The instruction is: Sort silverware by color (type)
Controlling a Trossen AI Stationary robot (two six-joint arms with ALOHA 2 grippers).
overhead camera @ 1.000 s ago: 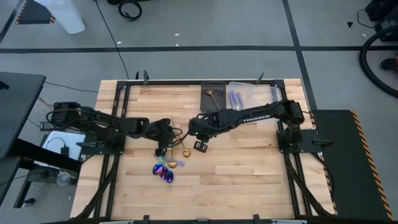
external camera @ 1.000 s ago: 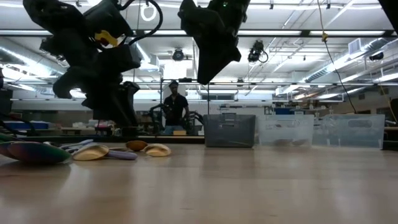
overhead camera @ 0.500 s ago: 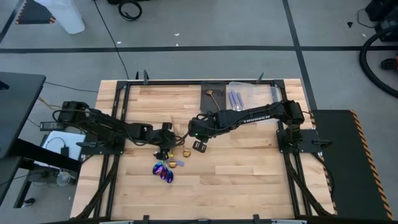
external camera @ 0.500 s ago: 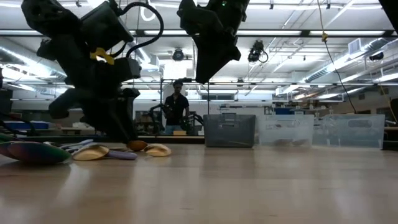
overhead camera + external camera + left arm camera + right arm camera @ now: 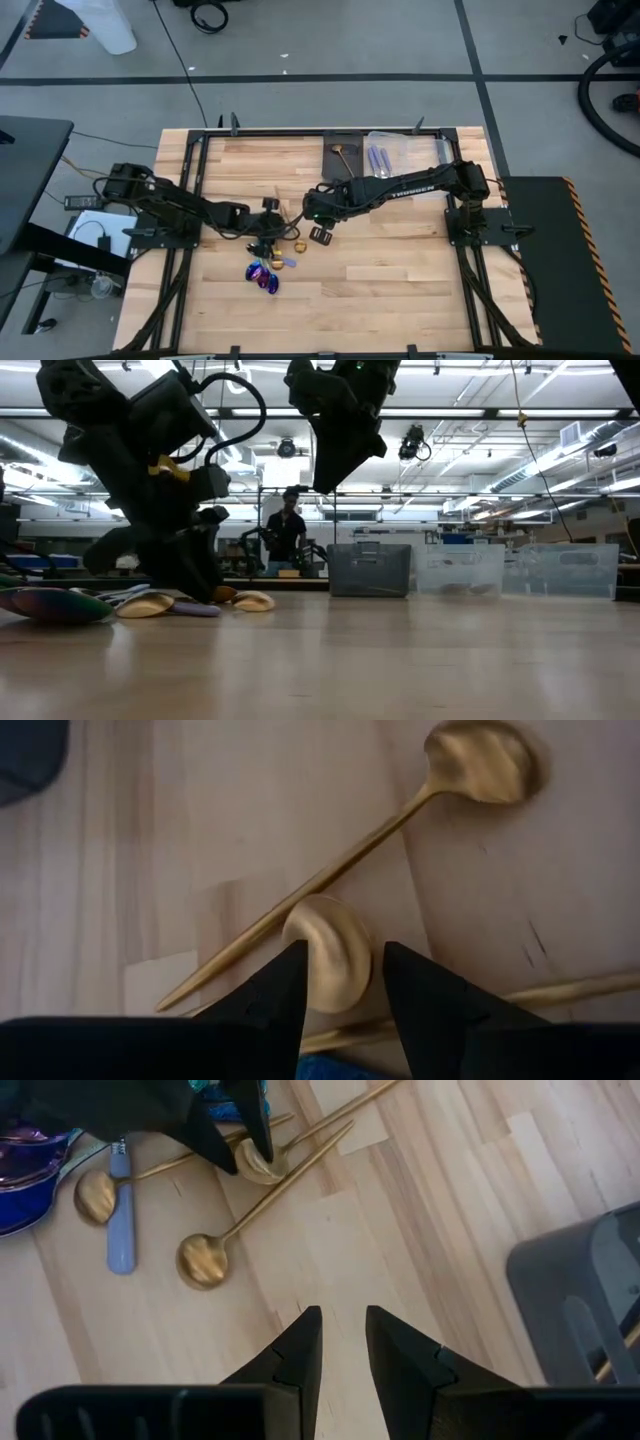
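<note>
Left gripper (image 5: 337,982) is right down at the tabletop (image 5: 400,280), its two fingers (image 5: 270,1000) straddling the bowl of a gold spoon (image 5: 330,965) — jaws on either side of it, the bowl sitting in the gap, and whether they actually pinch it I cannot tell. That spoon lies in the little heap of silverware left of the table's middle: a second gold spoon (image 5: 480,760) just beyond with its long handle running diagonally past, a third gold spoon (image 5: 95,1195) touching a pale blue-handled piece (image 5: 120,1230), and the purple-rainbow pieces (image 5: 263,276) at the near edge of the pile.

Right gripper (image 5: 343,1345) hangs above bare wood just beside the heap, fingers slightly apart with nothing between them.

The surface is pale butcher-block planks inside a black frame. At the far edge sit a dark tray bin (image 5: 342,157) with one gold piece inside and a clear tray bin (image 5: 392,152) holding purple pieces.

From table height, the room behind is a bright workshop with ceiling strip lights, shelving, and a person (image 5: 288,535) standing well back.
</note>
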